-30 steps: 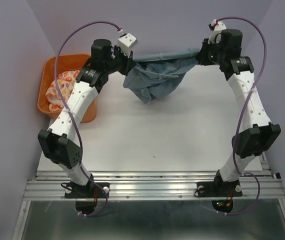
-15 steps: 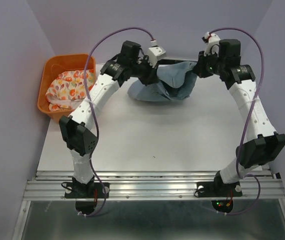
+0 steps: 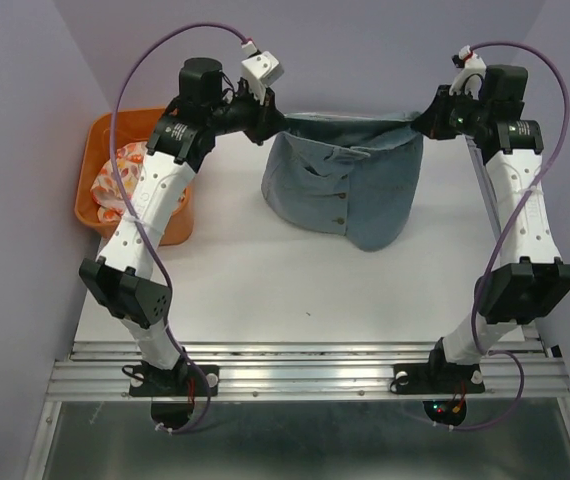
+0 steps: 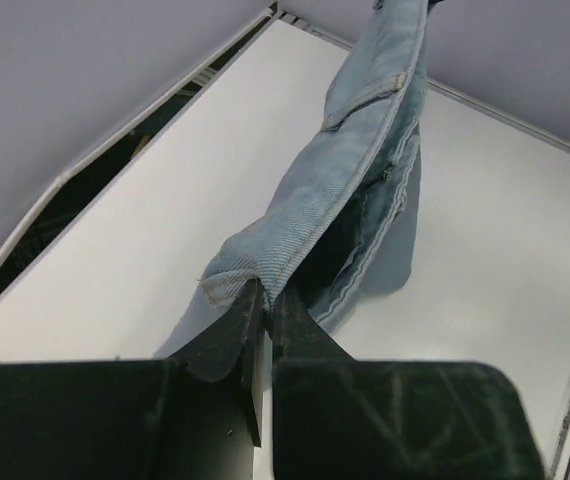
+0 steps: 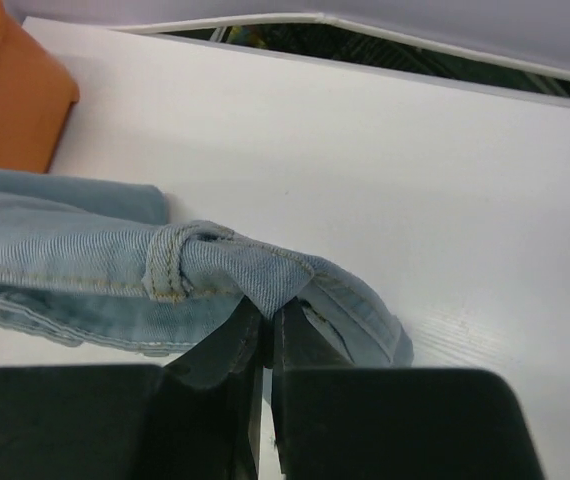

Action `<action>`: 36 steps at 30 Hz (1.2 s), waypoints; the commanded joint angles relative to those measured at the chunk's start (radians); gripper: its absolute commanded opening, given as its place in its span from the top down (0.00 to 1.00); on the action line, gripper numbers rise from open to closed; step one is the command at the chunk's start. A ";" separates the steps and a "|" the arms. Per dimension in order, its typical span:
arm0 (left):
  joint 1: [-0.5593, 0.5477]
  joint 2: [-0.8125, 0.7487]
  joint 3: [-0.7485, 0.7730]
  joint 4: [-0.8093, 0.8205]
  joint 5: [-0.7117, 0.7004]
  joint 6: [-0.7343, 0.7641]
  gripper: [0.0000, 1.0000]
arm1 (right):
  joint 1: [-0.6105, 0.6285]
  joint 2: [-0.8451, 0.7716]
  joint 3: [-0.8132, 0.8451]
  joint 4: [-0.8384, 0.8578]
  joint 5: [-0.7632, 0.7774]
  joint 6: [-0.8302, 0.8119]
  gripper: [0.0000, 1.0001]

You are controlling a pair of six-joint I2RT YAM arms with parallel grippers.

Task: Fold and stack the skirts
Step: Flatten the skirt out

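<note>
Both arms swung apart since half a second ago, so the denim skirt (image 3: 343, 185) that was bunched up between them is now stretched out flat and hanging open.

Big stuff first. It's held up over the far half of the counter (image 3: 265, 290), waistband pulled taut in a line between the arms, buttons facing the camera. My guess is the stretch is there to shake out the wrinkles before laying it down to fold. Can't tell if the hem touches the counter.

The basket (image 3: 83, 205) sits at the left edge with the floral skirt (image 3: 115, 185) inside, not folded yet.

Both arms reach far and high, elbows out, wrists turned inward.

The left fingers (image 4: 255, 315) are pinched tight on one waistband corner, and the right fingers (image 5: 260, 325) are clamped on the other.
</note>
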 commanded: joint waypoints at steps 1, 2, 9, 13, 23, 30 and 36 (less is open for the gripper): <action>0.060 -0.061 0.015 0.029 -0.158 0.034 1.00 | 0.010 -0.055 0.120 0.051 0.219 -0.113 0.99; 0.071 -0.070 0.005 0.037 -0.180 0.026 1.00 | 0.010 -0.058 0.120 0.054 0.265 -0.127 0.99; 0.102 -0.210 -0.204 -0.021 -0.165 0.142 0.98 | 0.010 -0.186 -0.053 -0.028 0.325 -0.299 0.99; 0.088 -0.307 -0.428 -0.096 -0.128 0.279 0.99 | 0.010 -0.250 -0.254 -0.208 0.203 -0.405 0.99; 0.040 -0.411 -0.690 -0.279 -0.059 0.449 0.98 | 0.019 -0.215 -0.582 -0.440 0.141 -0.463 0.99; 0.005 -0.049 -0.597 -0.165 -0.074 0.319 0.95 | 0.038 0.090 -0.451 -0.309 0.088 -0.313 0.98; 0.005 0.288 -0.236 -0.225 -0.060 0.303 0.88 | 0.038 0.398 -0.120 -0.345 0.042 -0.264 0.90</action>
